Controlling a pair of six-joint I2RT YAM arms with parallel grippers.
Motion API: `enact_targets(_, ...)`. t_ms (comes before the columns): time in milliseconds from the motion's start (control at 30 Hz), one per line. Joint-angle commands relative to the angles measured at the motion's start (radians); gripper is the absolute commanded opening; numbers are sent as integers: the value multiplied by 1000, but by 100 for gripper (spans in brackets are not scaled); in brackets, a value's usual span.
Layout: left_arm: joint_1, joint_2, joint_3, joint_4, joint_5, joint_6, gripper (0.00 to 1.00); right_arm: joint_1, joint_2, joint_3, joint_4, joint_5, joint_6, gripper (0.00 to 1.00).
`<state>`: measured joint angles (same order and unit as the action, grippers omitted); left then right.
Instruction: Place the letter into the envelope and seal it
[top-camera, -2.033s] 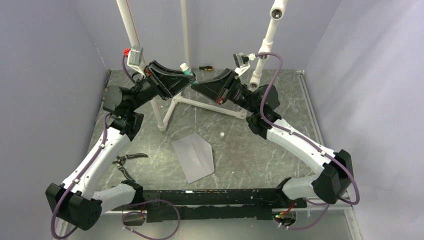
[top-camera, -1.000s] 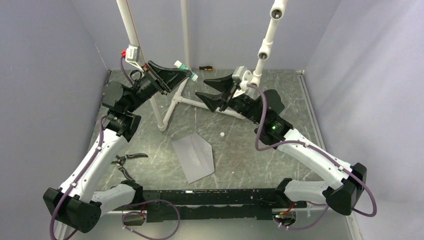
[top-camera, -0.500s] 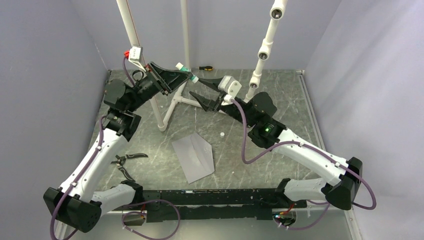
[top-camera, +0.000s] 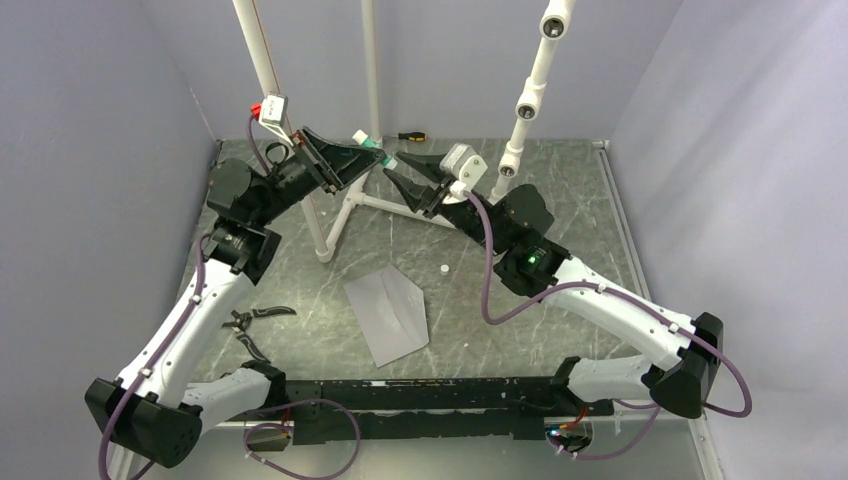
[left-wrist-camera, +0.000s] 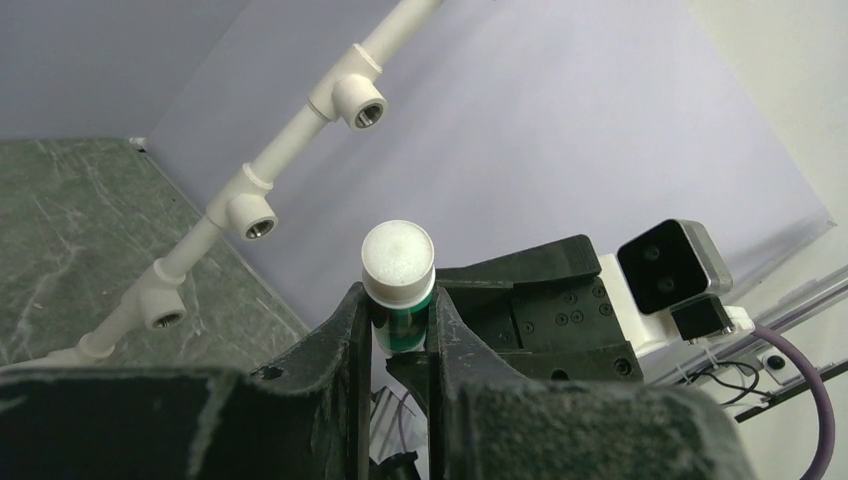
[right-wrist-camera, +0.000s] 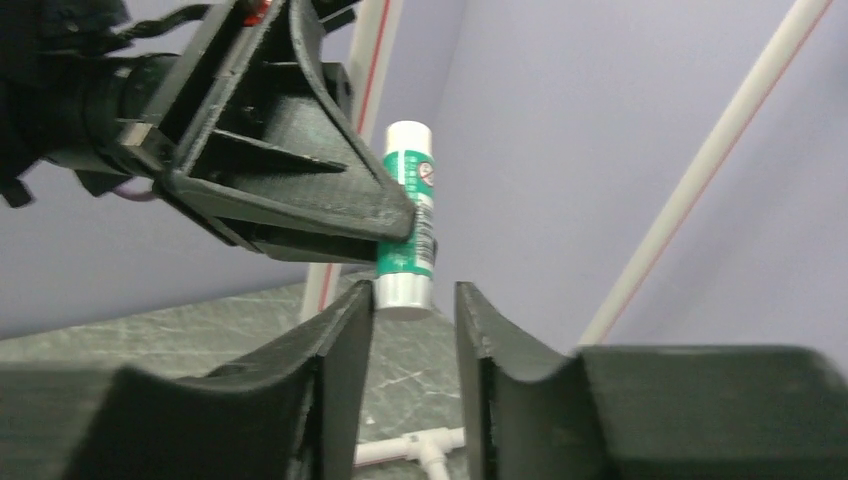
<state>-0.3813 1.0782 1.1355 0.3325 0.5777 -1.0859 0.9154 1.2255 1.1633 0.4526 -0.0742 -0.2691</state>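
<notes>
The grey envelope (top-camera: 387, 315) lies flat on the table (top-camera: 590, 190), mid-front. Raised at the far side, the left claw (left-wrist-camera: 398, 318) is clamped on a green-and-white glue stick (left-wrist-camera: 398, 262); the right claw (right-wrist-camera: 414, 305), partly open and holding nothing, has its tips just beside the stick's end

Plain pale lavender walls (top-camera: 90, 120) close in behind and to both sides of the left gripper (top-camera: 373, 152) and right gripper (top-camera: 394, 167), evenly lit without hard shadows. Below them lies a dark grey-green marbled tabletop (top-camera: 575, 190) with pale veins. White plastic pipes (top-camera: 258, 50) rise just behind them, one carrying tee fittings (top-camera: 528, 101) beyond the right gripper.
</notes>
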Motion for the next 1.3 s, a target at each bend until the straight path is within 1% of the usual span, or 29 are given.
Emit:
enact_targets(0, -2, -31, 13, 40, 26, 0, 2, 5, -5, 36, 46, -6, 15, 31)
enact_targets(33, -2, -32, 15, 41, 30, 0, 2, 5, -5, 38, 39, -15, 16, 26)
enact_targets(200, -2, -32, 11, 53, 45, -2, 2, 4, -8, 38, 59, -32, 60, 9)
enact_targets(300, -2, -34, 4, 76, 60, 11, 3, 2, -16, 42, 87, -41, 160, 0)
enact_targets(367, -2, -36, -8, 121, 81, 33, 3, 0, -24, 36, 133, -39, 278, 0)
enact_targets(467, -2, -39, -13, 198, 128, 85, 2, -10, -42, 3, 263, -37, 528, 0)
enact_targets(567, -2, -48, 0, 204, 171, 141, 2, -13, -52, -39, 400, -17, 754, 0)
enact_targets(633, -2, -52, 3, 227, 196, 156, 2, -15, -54, -86, 513, 25, 916, 0)
enact_targets(700, -2, -52, 9, 241, 221, 159, 2, -14, -43, -123, 625, 39, 1012, 0)
enact_targets(733, -2, -51, 12, 245, 234, 162, 2, -15, -36, -132, 654, 48, 1061, 0)
enact_targets(833, -2, -52, 14, 271, 264, 161, 2, -15, -13, -154, 709, 72, 1204, 0)
enact_targets(900, -2, -52, 15, 286, 283, 161, 2, -15, 8, -172, 752, 116, 1288, 0)
enact_targets(967, -2, -53, 17, 290, 298, 167, 2, -15, 21, -192, 759, 158, 1384, 0)
enact_targets(1100, -2, -53, 22, 298, 301, 160, 3, -15, 44, -235, 815, 223, 1503, 0)
enact_targets(1200, -2, -41, 31, 309, 307, 146, 2, -15, 40, -246, 804, 251, 1529, 0)
enact_targets(1233, -2, -40, 34, 298, 295, 143, 2, -15, 30, -246, 791, 248, 1497, 5)
enact_targets(1267, -2, -40, 39, 274, 280, 146, 2, -15, 15, -247, 765, 246, 1429, 18)
